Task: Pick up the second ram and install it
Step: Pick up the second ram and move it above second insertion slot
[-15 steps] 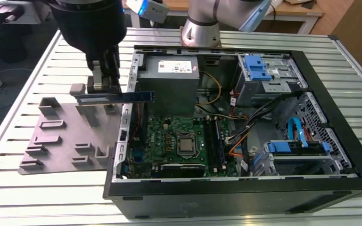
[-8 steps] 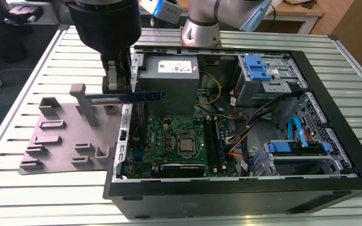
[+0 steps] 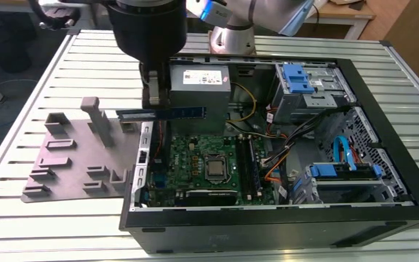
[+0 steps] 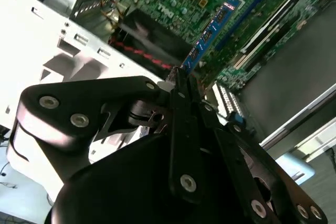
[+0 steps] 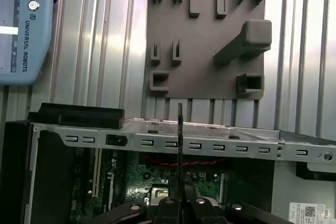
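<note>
Clenching the gripper (image 3: 155,109) on the second ram (image 3: 184,112), jaws pinched tight across the stick's flat faces. Holding it level in the air, clear of the grey holder tray (image 3: 64,164), over the wall of the open computer case (image 3: 282,229) that faces the tray, above the edge of the motherboard (image 3: 195,155). Pick-up done, by the look of it. Installing not yet done: well apart from the memory slots (image 3: 250,164) beside the processor socket (image 3: 215,166), touching nothing on the board.

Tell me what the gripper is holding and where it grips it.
The gripper holds the memory stick by its flat sides, off-centre, its longer part sticking out to the exterior view's right.
</note>
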{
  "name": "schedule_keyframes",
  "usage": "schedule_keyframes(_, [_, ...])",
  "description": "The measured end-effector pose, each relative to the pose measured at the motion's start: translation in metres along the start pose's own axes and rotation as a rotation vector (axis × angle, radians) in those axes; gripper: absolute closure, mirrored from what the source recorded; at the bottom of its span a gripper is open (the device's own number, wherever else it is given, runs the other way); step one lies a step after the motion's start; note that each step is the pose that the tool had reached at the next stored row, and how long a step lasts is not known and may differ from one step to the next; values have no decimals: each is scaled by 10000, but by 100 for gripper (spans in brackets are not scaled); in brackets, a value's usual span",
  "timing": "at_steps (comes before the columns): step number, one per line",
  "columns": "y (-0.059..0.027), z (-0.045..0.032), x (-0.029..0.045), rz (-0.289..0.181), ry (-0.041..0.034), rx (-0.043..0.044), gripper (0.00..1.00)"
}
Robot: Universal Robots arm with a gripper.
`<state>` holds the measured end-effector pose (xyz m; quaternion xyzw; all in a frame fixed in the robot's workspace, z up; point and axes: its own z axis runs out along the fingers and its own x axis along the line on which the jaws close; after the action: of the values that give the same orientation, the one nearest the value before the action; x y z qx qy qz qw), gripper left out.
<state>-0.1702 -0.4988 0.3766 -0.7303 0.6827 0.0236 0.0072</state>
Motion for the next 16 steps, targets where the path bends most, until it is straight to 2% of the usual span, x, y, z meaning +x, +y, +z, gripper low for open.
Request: schedule_keyframes(16, [-457, -9, 31, 1, -2, -29, 89])
